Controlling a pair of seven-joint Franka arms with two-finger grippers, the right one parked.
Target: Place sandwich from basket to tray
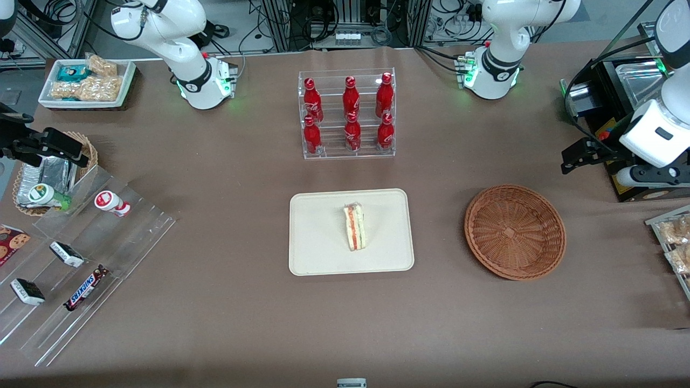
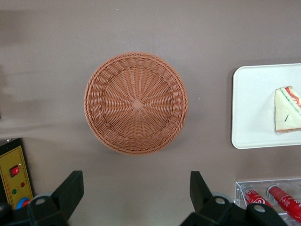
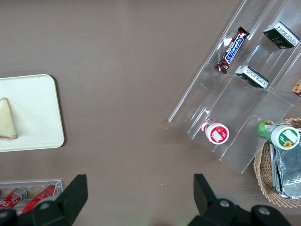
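Note:
The sandwich (image 1: 354, 227) lies on the cream tray (image 1: 318, 237) in the middle of the table, its red and green filling edge showing. The reddish-brown wicker basket (image 1: 515, 231) sits beside the tray toward the working arm's end and holds nothing. My left gripper (image 1: 572, 157) hovers high above the table, farther from the front camera than the basket, open and empty. In the left wrist view the basket (image 2: 136, 102), the tray (image 2: 254, 108) and the sandwich (image 2: 288, 109) all show, with my gripper (image 2: 135, 176) spread wide over bare tablecloth.
A clear rack of red bottles (image 1: 347, 113) stands farther from the front camera than the tray. A black control box (image 1: 620, 108) sits under my arm. A clear stepped display with snack bars (image 1: 81, 258) and a small tan basket (image 1: 54, 178) lie toward the parked arm's end.

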